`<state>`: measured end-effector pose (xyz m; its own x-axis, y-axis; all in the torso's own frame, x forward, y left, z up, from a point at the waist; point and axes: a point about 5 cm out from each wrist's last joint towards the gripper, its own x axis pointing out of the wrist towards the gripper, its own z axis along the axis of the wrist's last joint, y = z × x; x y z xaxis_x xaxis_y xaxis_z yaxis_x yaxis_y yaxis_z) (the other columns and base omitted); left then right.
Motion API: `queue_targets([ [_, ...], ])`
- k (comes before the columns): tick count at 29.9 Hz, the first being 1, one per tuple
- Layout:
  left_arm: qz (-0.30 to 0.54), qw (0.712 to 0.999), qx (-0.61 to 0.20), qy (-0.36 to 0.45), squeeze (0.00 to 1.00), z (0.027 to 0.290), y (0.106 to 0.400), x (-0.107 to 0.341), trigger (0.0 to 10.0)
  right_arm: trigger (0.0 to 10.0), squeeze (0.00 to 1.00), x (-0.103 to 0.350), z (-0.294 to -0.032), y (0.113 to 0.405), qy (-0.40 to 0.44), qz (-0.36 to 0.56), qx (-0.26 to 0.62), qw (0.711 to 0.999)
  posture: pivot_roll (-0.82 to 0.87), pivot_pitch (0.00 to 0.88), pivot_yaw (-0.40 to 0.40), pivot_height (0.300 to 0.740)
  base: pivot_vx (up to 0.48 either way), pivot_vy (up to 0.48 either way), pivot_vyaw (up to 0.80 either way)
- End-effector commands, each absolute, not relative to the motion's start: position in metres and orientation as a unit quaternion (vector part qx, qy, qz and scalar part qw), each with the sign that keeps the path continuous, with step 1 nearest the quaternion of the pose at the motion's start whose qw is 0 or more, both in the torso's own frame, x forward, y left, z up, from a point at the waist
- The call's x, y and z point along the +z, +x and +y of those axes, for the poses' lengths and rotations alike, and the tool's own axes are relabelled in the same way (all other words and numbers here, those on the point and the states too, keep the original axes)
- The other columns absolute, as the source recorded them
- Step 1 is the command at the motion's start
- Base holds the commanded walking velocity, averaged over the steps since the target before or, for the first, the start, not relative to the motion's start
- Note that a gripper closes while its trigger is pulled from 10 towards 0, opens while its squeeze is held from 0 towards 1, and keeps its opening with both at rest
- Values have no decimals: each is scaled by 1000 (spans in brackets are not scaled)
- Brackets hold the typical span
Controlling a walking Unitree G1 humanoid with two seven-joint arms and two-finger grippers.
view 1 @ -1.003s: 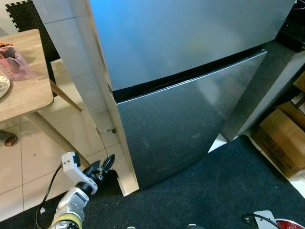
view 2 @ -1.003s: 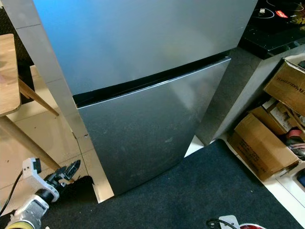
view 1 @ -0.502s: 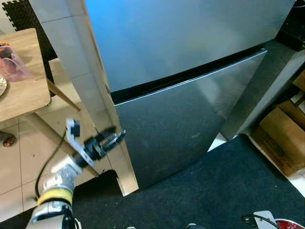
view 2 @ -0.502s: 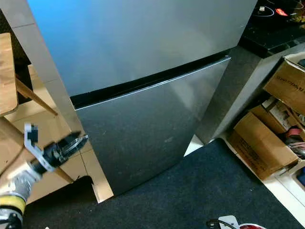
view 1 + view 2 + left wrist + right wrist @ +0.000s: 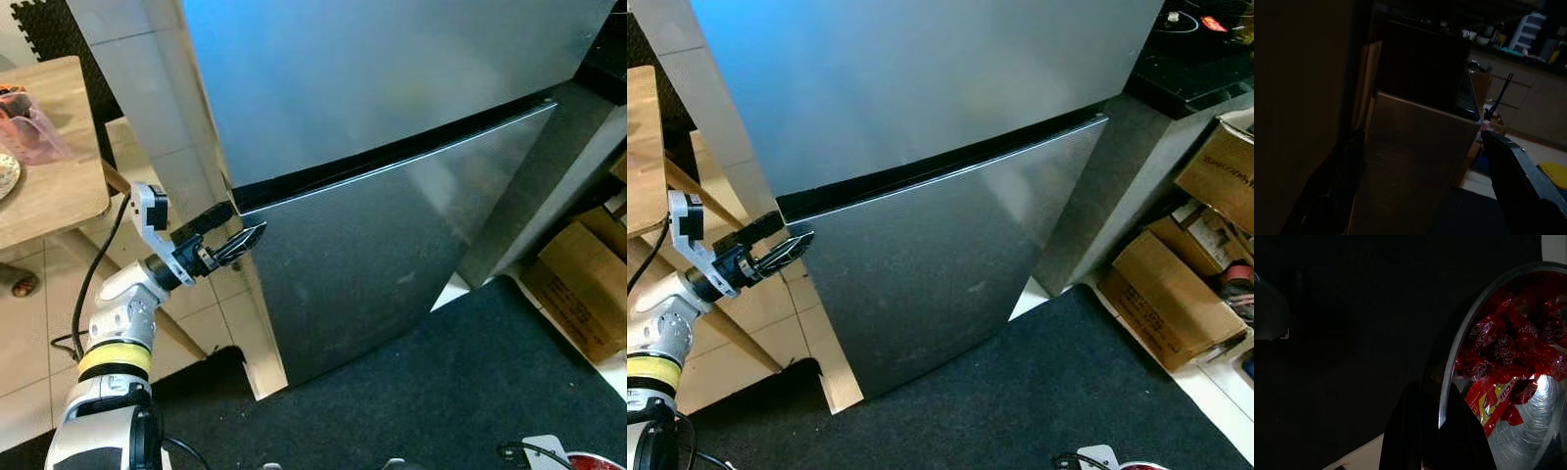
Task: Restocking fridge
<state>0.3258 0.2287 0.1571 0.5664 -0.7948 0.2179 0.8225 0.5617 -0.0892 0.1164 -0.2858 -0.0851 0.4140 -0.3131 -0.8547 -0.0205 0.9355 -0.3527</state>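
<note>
My left tool, fingers parted and grasping nothing, reaches the left edge of the fridge's lower door, just below the dark seam; the fridge stands shut. My right tool pinches the rim of a steel bowl of red-wrapped sweets. The fingertips could skid off the smooth door, or a hard pull could tip the bowl.

Wooden table (left), cardboard boxes right.
</note>
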Motion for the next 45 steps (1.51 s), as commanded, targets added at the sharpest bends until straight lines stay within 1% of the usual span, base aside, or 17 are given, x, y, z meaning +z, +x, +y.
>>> queue_targets([
  [1,-81,867,-490,-50,0,218,330,169,10000,10000,0,-85,-288,112,-161,537,-95,823,-35,108,-3,740,0,0,0],
  [10,-60,820,-567,-53,0,192,321,163,10000,10000,0,-85,-290,112,-162,536,-97,823,-36,106,-6,740,0,0,0],
  [14,-42,756,-649,-78,0,156,299,154,10000,10000,0,-84,-291,112,-162,536,-98,823,-30,106,-6,740,0,0,0],
  [15,-42,756,-649,-78,0,156,299,154,10000,10000,0,-84,-291,112,-162,536,-98,823,-30,106,-6,740,0,0,0],
  [16,-35,735,-672,-84,0,145,291,150,10000,10000,0,-84,-291,113,-162,535,-98,823,-30,106,-6,740,0,0,0],
  [18,-30,722,-686,-88,0,138,286,148,10000,10000,0,-84,-290,113,-162,535,-98,823,-30,106,-6,740,0,0,0],
  [20,-30,722,-686,-88,0,138,286,148,10000,10000,0,-84,-290,113,-162,535,-98,823,-30,106,-6,740,0,0,0],
  [22,-18,692,-715,-98,0,127,275,144,10000,10000,0,-84,-290,113,-161,535,-99,823,-35,105,-1,740,0,0,0],
  [25,-3,679,-726,-111,0,123,269,139,10000,10000,0,-84,-291,112,-162,536,-101,823,-35,104,1,740,0,0,0],
  [27,9,686,-718,-114,0,125,269,133,10000,10000,0,-84,-291,111,-162,536,-102,822,-35,104,3,740,0,0,0],
  [31,97,739,-655,-125,0,141,263,86,10000,10000,0,-85,-291,108,-161,539,-106,820,-33,105,5,740,0,0,0],
  [36,160,763,-610,-143,0,154,251,52,10000,10000,0,-86,-290,107,-161,540,-107,819,-28,104,6,740,0,0,0],
  [37,185,775,-586,-147,0,158,245,38,10000,10000,0,-86,-290,107,-162,540,-109,819,-28,104,6,740,0,0,0],
  [38,209,800,-543,-144,0,164,239,21,10000,10000,0,-86,-290,107,-162,540,-110,819,-28,104,6,740,0,0,0],
  [39,209,800,-543,-144,0,164,239,21,10000,10000,0,-86,-290,107,-162,540,-110,819,-28,104,6,740,0,0,0],
  [40,254,841,-451,-158,0,177,227,-7,10000,10000,0,-86,-291,107,-163,540,-113,818,-23,99,2,740,0,0,0],
  [45,294,863,-373,-172,0,186,212,-28,10000,10000,0,-85,-292,108,-162,538,-116,819,-25,96,0,740,0,0,0],
])
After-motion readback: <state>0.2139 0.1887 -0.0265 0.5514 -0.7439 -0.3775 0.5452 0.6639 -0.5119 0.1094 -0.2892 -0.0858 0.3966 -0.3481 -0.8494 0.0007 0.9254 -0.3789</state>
